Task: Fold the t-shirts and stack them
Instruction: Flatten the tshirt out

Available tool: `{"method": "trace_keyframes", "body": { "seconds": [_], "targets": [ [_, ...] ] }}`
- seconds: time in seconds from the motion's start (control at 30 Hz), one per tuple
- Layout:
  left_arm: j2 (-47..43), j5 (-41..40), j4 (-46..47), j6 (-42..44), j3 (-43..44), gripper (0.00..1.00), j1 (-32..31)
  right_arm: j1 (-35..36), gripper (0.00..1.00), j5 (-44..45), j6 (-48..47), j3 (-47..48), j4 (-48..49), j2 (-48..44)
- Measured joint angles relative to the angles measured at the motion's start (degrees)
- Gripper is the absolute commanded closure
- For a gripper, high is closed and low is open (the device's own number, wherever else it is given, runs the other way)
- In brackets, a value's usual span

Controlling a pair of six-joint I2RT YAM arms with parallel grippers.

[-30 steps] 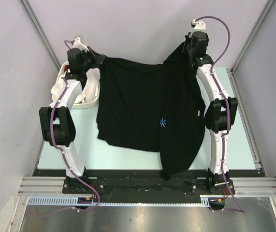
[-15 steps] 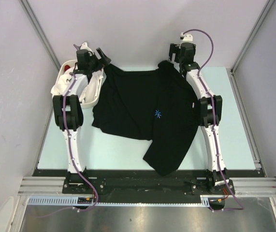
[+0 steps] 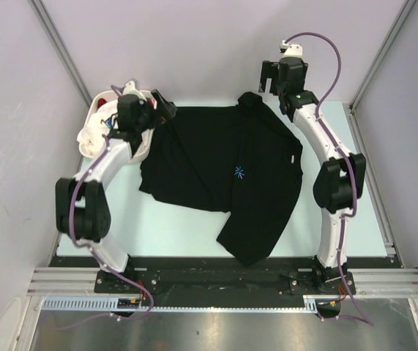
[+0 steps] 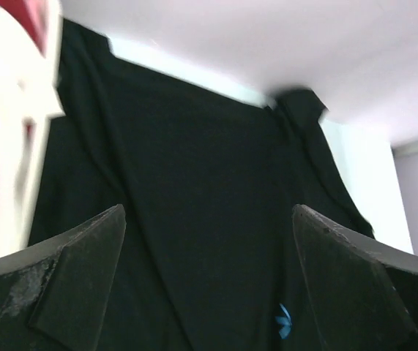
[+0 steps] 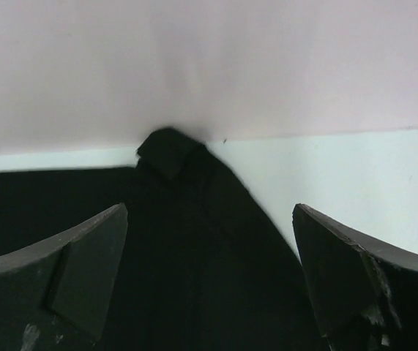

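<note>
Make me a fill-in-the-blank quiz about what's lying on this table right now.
1. The large soft black t-shirt carries a tiny ____ starburst mark.
2. The left hand and the right hand both have their fingers ____, holding nothing.
3. The white oval plastic basket stands on the robot's ____ side.
Missing words: blue; open; left.

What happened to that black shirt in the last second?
The left tool and the right tool both opened and let go of the black t-shirt, which they had been holding up by its far corners. The shirt dropped and now lies spread on the table, free of both tools. The white basket stayed where it was.
</note>
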Motion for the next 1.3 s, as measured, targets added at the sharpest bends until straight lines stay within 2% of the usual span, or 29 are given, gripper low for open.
{"method": "trace_keyframes", "body": {
  "seconds": [0.13,0.23,0.33,0.5,0.6,0.83,1.3],
  "targets": [
    [-8.94,-0.90,-0.68,-0.39,-9.35,0.00,-5.88,0.81,0.00,-2.75,3.98,-4.09,-7.15,-6.73],
    [-12.11,-0.87,-2.19,-0.42,-16.31,0.00,-8.59,2.01,0.00,-2.75,6.36,-13.88,-10.93,-11.61],
    [-13.51,-1.75,-3.78,-0.44,-24.11,0.00,-8.72,4.00,0.00,-2.89,8.52,-27.93,-14.29,-15.85],
    [-15.08,-3.39,-5.53,-0.68,-34.49,0.00,-8.68,7.61,0.01,-3.58,11.80,-41.42,-17.27,-16.59],
    [-15.41,-3.98,-5.75,-0.85,-36.59,0.00,-8.70,9.27,0.01,-3.74,13.25,-45.77,-17.88,-16.96],
    [-17.53,-4.92,-4.37,-1.40,-38.34,0.00,-9.20,10.51,0.01,-1.75,16.28,-48.11,-17.40,-17.29],
    [-25.51,-5.46,-4.20,-1.75,-42.27,0.00,-9.92,3.93,0.04,0.52,19.54,-48.17,-15.43,-14.12]
  ]
}}
